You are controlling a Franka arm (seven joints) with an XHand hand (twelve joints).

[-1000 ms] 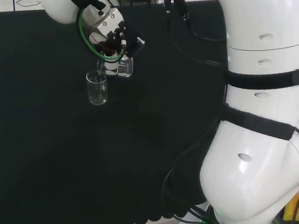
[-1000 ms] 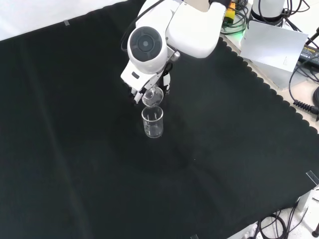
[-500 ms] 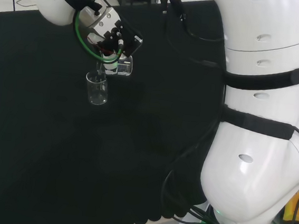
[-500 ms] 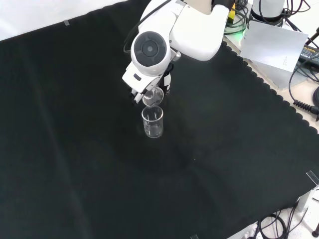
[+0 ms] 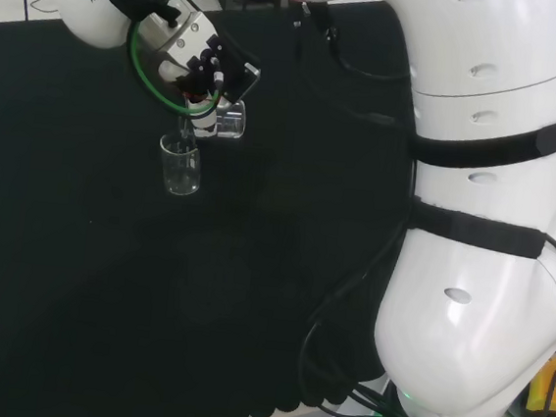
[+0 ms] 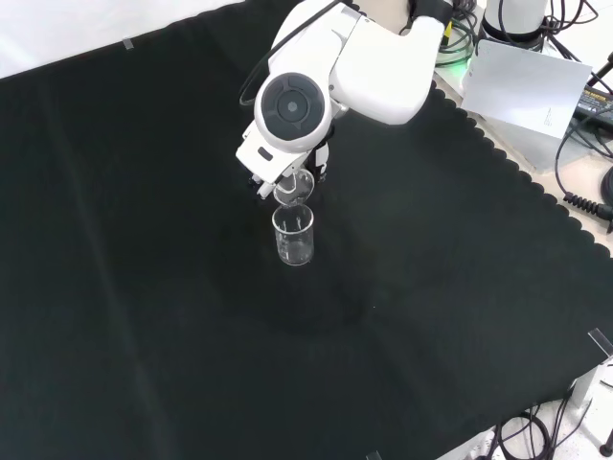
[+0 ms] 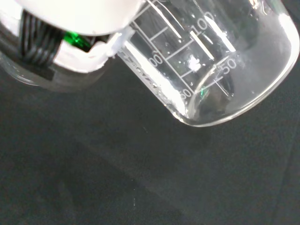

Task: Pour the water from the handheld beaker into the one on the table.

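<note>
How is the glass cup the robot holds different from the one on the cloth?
The held beaker lies tipped on its side in the hand, off the cloth; the standing beaker sits upright on the black cloth, untouched. Both are clear glass.

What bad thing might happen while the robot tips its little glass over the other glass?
The held beaker is tipped in the hand, its lip just above the table beaker. The rims look very close, so it might bump and topple that one. If the lip isn't lined up, water may spill onto the black cloth.
</note>
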